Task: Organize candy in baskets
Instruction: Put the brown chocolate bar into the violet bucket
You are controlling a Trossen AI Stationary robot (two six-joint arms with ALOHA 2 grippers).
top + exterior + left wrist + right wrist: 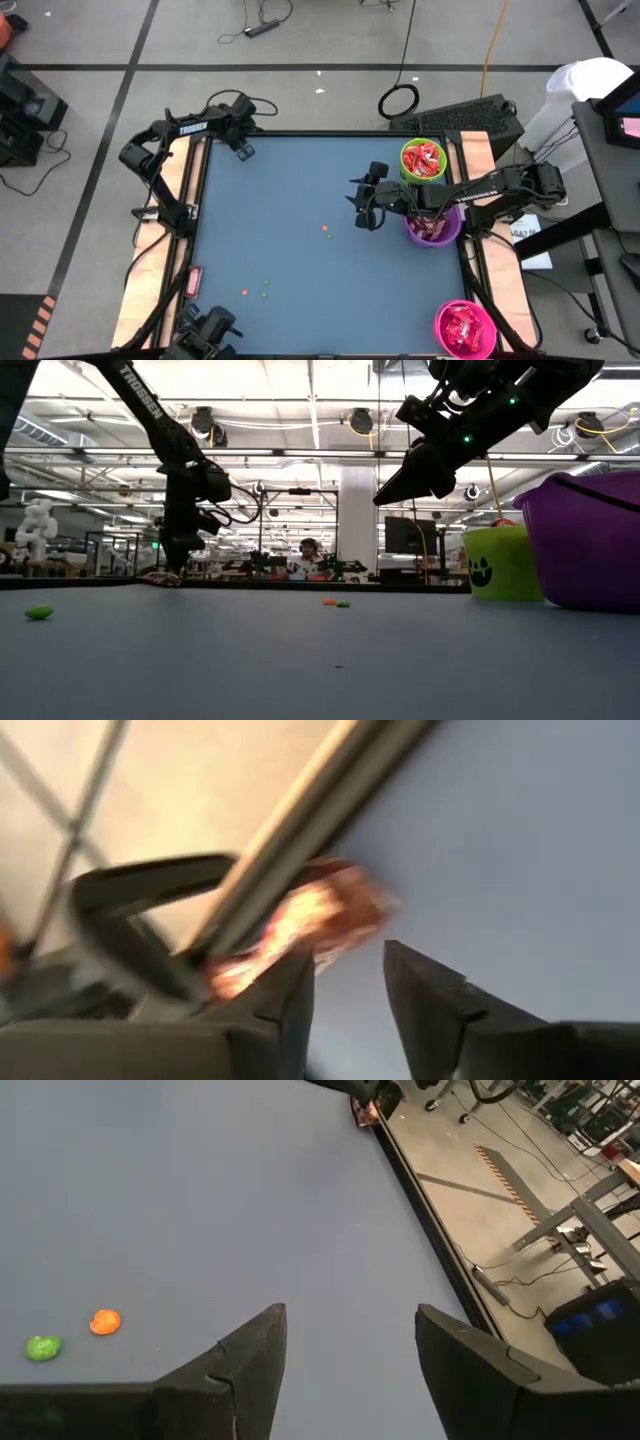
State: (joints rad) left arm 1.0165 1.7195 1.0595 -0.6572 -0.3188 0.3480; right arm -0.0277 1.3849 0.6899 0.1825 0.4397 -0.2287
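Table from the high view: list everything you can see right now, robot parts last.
Lime green plastic basket: one, holding red candy, far right edge.
Purple plastic basket: one, candy inside, right edge, partly under the right arm.
Bright pink plastic basket: one, red candy inside, near right corner.
Loose pinkish-red wrapped candy: one, left table edge.
Tiny round dots: several, red, orange, green, mid-table.
Left pincer: open, at the loose candy.
Right pincer: open, empty, above mid-table.
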